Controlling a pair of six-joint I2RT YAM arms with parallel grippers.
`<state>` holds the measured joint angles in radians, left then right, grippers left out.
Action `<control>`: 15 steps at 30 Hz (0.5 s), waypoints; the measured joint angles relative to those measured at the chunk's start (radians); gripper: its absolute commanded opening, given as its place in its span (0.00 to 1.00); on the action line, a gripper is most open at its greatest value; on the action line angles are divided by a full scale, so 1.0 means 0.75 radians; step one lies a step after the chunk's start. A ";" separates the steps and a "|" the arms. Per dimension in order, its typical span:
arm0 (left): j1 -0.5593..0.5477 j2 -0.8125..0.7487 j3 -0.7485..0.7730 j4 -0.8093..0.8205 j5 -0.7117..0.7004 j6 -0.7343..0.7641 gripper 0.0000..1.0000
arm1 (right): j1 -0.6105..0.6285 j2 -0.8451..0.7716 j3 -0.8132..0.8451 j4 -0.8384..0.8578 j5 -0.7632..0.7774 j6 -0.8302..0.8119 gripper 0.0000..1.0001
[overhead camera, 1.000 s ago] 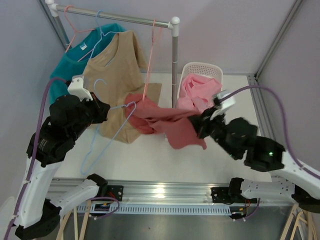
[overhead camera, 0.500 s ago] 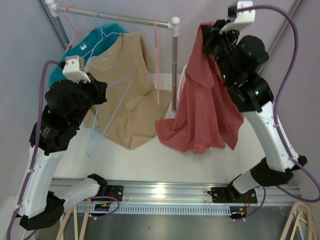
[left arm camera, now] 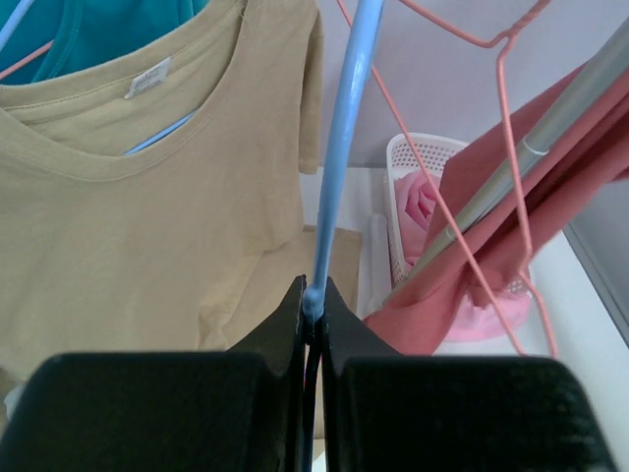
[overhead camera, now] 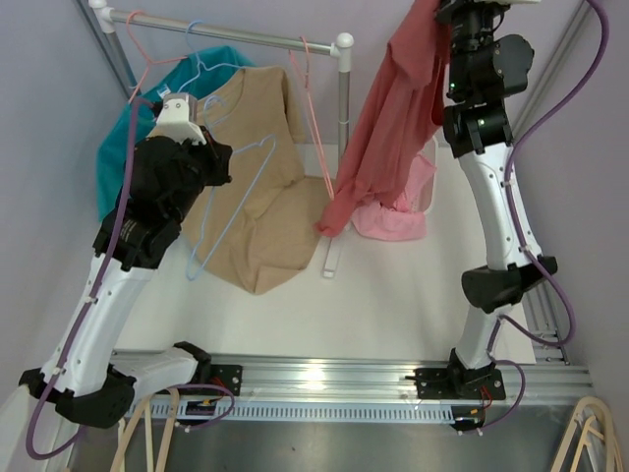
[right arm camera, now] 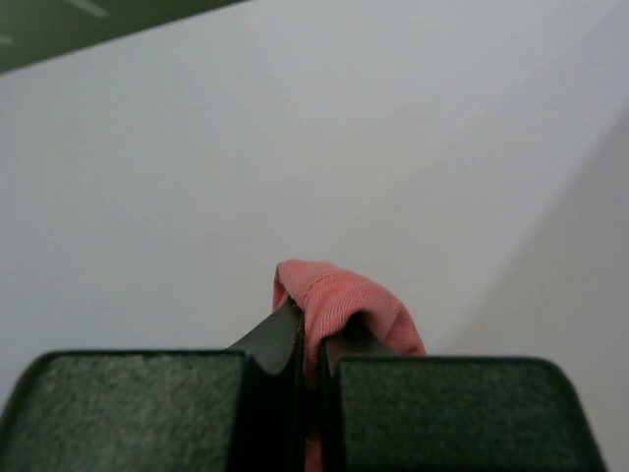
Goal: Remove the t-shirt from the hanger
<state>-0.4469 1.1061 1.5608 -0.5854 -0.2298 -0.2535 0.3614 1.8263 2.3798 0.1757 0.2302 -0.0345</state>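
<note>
The salmon-red t-shirt [overhead camera: 393, 118] hangs free from my right gripper [overhead camera: 460, 12], which is raised to the top edge of the top view. In the right wrist view that gripper [right arm camera: 313, 329] is shut on a fold of the t-shirt [right arm camera: 339, 295]. The light blue hanger [overhead camera: 236, 197] is bare and dangles in front of the tan shirt. My left gripper [overhead camera: 221, 162] is shut on it. In the left wrist view the hanger's wire [left arm camera: 339, 147] rises from between the shut jaws of that gripper [left arm camera: 314, 300].
A rack rail [overhead camera: 236, 37] at the back carries a tan t-shirt [overhead camera: 256, 226], a teal t-shirt [overhead camera: 118, 167] and an empty pink hanger [overhead camera: 314, 128]. A white basket [overhead camera: 425, 182] holding pink cloth [overhead camera: 393, 221] stands under the hanging t-shirt.
My right arm swung up to the top of the view, pulling the t-shirt off the blue hanger. My left gripper rose toward the rack with the bare hanger.
</note>
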 measured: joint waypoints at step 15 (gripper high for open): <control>0.133 0.056 -0.081 0.190 0.078 0.026 0.01 | -0.179 0.355 -0.148 0.315 -0.108 0.280 0.00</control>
<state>-0.3473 1.1481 1.5002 -0.4427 -0.1715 -0.2337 0.2272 2.0926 2.2688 0.4122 0.1493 0.1753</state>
